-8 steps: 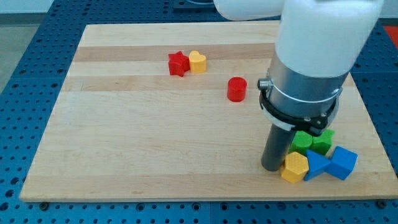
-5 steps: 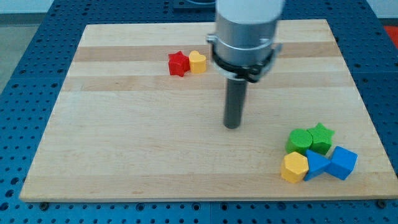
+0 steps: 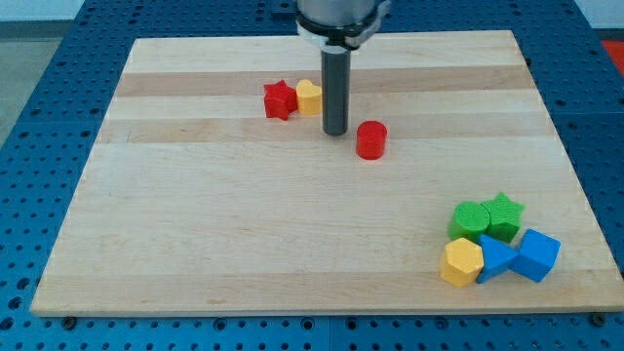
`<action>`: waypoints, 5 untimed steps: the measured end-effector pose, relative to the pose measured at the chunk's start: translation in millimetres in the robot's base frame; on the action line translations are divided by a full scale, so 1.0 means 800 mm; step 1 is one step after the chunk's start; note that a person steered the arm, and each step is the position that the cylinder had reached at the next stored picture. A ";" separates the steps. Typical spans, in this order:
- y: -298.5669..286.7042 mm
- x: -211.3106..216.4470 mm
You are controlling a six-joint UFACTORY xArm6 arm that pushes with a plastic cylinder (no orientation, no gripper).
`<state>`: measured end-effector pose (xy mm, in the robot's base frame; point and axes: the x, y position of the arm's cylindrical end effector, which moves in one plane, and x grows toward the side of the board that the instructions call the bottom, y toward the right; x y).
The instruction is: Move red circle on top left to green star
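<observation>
The red circle [image 3: 370,139] is a short red cylinder near the board's middle, toward the top. My tip [image 3: 334,132] stands just to its left and slightly above, a small gap apart. The green star [image 3: 503,214] lies at the view's lower right, touching a green circle [image 3: 471,221]. The rod rises from my tip to the grey and white arm end.
A red star [image 3: 280,99] and a yellow heart-like block [image 3: 309,97] sit together left of the rod. A yellow hexagon [image 3: 461,261], a blue triangle [image 3: 494,258] and a blue cube [image 3: 536,254] cluster below the green blocks. The wooden board [image 3: 195,234] ends near them.
My tip has moved from the lower right cluster up and left across the board, and now stands beside the red circle. No block has moved.
</observation>
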<state>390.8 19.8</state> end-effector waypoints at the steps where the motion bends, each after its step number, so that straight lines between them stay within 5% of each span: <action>1: 0.010 0.018; 5: 0.114 0.071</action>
<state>447.9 111.3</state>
